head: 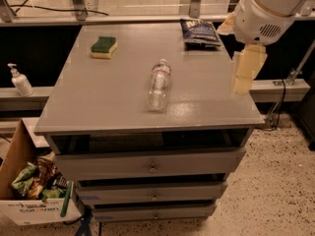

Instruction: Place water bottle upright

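Note:
The water bottle [159,84] is clear ribbed plastic. It lies on its side near the middle of the grey cabinet top [108,107], with its pale cap pointing to the far edge. My gripper [247,72] hangs from the white arm [266,9] at the upper right, over the table's right edge. It is to the right of the bottle, well apart from it, and holds nothing that I can see.
A green and yellow sponge [104,46] lies at the far left of the top. A dark snack bag [199,32] lies at the far right, near the arm. A white pump dispenser [19,80] stands on a ledge at left. A cardboard box [29,191] of packets sits on the floor.

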Robot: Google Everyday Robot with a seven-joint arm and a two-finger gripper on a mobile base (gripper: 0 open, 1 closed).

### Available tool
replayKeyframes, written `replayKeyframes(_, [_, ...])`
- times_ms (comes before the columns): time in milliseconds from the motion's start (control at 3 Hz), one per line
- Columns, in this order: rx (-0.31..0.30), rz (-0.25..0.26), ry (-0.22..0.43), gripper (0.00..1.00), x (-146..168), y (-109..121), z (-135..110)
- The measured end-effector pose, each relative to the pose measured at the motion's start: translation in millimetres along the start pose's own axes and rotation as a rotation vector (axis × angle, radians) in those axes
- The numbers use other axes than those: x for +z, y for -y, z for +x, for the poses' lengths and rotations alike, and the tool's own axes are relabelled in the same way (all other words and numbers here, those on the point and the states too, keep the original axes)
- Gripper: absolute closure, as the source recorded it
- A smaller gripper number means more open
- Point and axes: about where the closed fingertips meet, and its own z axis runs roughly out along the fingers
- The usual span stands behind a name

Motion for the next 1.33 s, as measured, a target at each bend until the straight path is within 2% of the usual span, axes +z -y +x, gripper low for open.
replayKeyframes(667, [-0.247, -0.072, 0.081, 0.0, 49, 27, -20])
replayKeyframes(1000, [-0.299, -0.068, 0.088, 0.0, 53, 29, -22])
replayKeyframes(1333, [-0.295, -0.067, 0.088, 0.0, 53, 30, -22])
